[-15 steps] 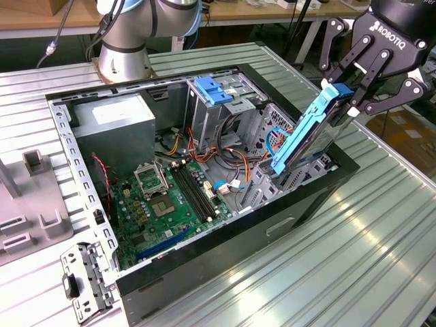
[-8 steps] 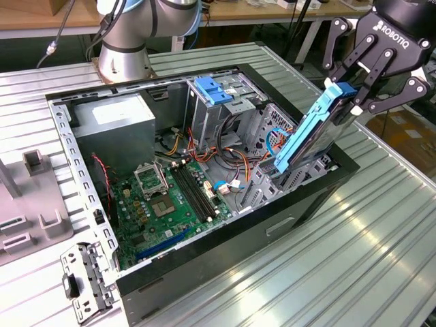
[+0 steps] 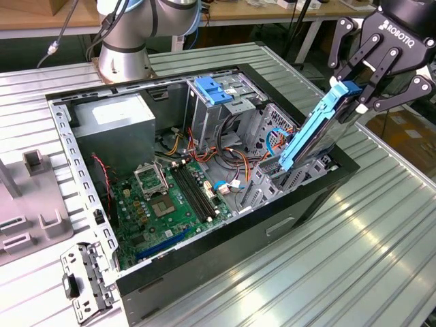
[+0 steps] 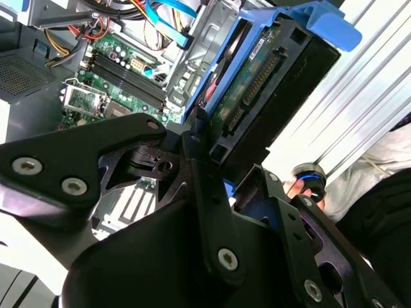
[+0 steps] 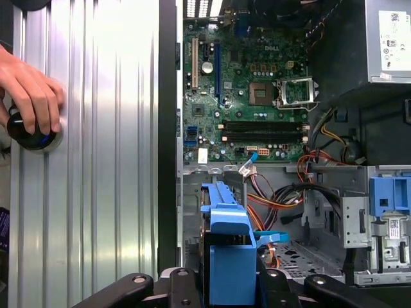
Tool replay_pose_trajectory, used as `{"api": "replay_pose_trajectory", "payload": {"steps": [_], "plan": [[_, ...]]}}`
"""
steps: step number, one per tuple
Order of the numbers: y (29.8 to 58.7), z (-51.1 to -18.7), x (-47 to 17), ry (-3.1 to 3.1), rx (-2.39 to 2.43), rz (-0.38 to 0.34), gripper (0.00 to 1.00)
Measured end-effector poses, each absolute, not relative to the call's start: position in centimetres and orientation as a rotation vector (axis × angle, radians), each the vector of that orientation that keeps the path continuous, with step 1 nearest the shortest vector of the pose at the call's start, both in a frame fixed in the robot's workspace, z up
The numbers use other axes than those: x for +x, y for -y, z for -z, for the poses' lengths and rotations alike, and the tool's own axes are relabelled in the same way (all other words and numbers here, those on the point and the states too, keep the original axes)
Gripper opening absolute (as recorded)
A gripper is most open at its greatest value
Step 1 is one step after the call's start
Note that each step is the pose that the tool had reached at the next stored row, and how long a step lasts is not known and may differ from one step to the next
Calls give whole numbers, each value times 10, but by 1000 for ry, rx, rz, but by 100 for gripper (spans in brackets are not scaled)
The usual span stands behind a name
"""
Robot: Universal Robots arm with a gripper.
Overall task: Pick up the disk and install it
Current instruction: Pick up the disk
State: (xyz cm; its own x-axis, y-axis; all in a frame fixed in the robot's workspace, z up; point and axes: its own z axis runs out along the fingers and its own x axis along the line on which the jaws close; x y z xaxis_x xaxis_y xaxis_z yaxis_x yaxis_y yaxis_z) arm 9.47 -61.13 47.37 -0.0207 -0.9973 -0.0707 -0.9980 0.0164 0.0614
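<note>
Disk (image 3: pixel 310 133) first: found it tilted on edge at the exterior view's right end of the open computer case (image 3: pixel 225 262), top end clamped tight in the gripper (image 3: pixel 355 101). Looked pinched by the blue carrier rather than the bare metal. Saw the lower end dipped down among the metal brackets near the case wall. Couldn't tell about any contact down there, with sheet metal in the way. Label face turned out of sight, so got just the carrier edge and, in the second wrist view, the connector edge of the disk (image 4: pixel 257 83). Spotted the motherboard (image 3: pixel 170 197) bare on the case floor, the grey power supply (image 3: pixel 116 119) toward the far left corner, and a second blue bracket (image 3: pixel 214 90) up on the drive cage. Also caught a person's hand (image 5: pixel 29 90) resting on a dark round knob (image 5: pixel 29 136) out on the ribbed table (image 5: pixel 115 160), wrist cut off at the frame edge.
</note>
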Motion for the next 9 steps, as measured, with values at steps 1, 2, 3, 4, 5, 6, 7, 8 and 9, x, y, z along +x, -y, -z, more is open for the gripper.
{"api": "replay_pose_trajectory", "payload": {"steps": [1, 2, 3, 4, 5, 6, 7, 8, 9], "plan": [[611, -474, 96, -2235, -2193, -147, 37], [611, -474, 97, -2235, -2194, -148, 37], [611, -474, 99, -2235, -2194, -148, 37], [611, -474, 100, -2235, -2194, -149, 37], [611, -474, 102, -2236, -2194, -150, 37], [611, -474, 103, -2236, -2195, -151, 37], [611, -474, 104, -2236, -2195, -151, 37], [611, -474, 106, -2237, -2195, -152, 37], [611, -474, 107, -2237, -2195, -152, 37]]}}
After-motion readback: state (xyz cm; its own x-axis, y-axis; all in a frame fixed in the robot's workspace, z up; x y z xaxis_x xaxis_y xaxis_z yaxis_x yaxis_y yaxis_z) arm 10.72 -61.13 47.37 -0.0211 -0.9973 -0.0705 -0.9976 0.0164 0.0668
